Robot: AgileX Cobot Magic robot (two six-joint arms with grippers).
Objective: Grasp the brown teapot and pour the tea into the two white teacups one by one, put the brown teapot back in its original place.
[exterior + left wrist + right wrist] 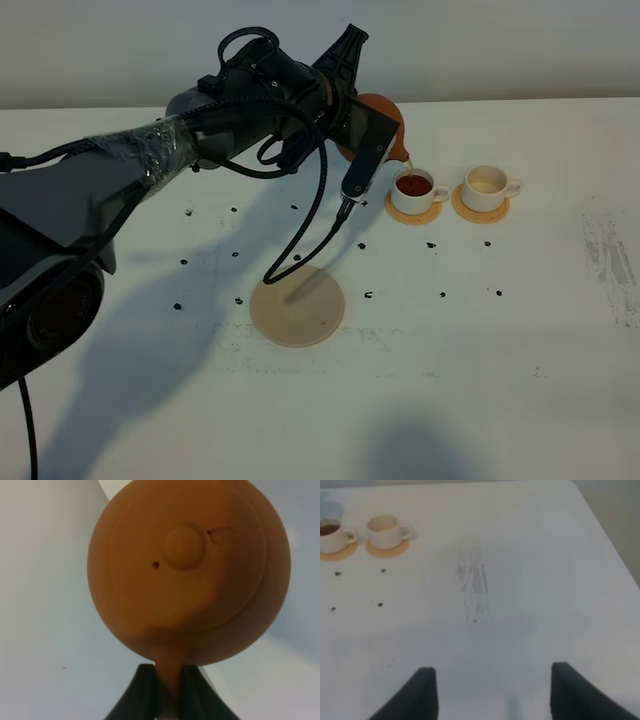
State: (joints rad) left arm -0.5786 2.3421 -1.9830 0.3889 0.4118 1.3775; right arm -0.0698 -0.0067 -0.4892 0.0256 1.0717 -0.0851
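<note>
Reddish-brown round clay teapot (388, 112) (190, 570): lifted off the surface and tipped over, with its short spout pointing down just above the rim of the nearer cup. In the left wrist view its knobbed lid faces the camera. Whether a stream is falling cannot be told.
Left hand (167, 692): clenched on the teapot's loop handle, one black finger pressed against each side of the handle.
Left arm (120, 165): black, partly wrapped in clear film, reaching across from the left of the high view to the cups.
Right hand (495, 695): released, its two dark fingers spread wide with only bare surface between them, well apart from the cups.
White teacup with dark tea (415, 190) (332, 535): upright on a small round orange coaster (413, 219), directly under the spout, with reddish-brown liquid inside.
White teacup with cream inside (487, 187) (385, 530): upright on a second orange coaster (480, 216), just beside the first cup on the side away from the teapot, showing only its pale interior.
Flat round tan coaster disc (300, 310): lying on the surface well apart from the teapot and nearer the camera than the cups. A black cable (315, 225) from the arm hangs over its far edge.
White surface (500, 380): dotted with small dark specks (368, 295) around the disc and cups, with a grey scuff (610, 262) (475, 585) towards the right side.
</note>
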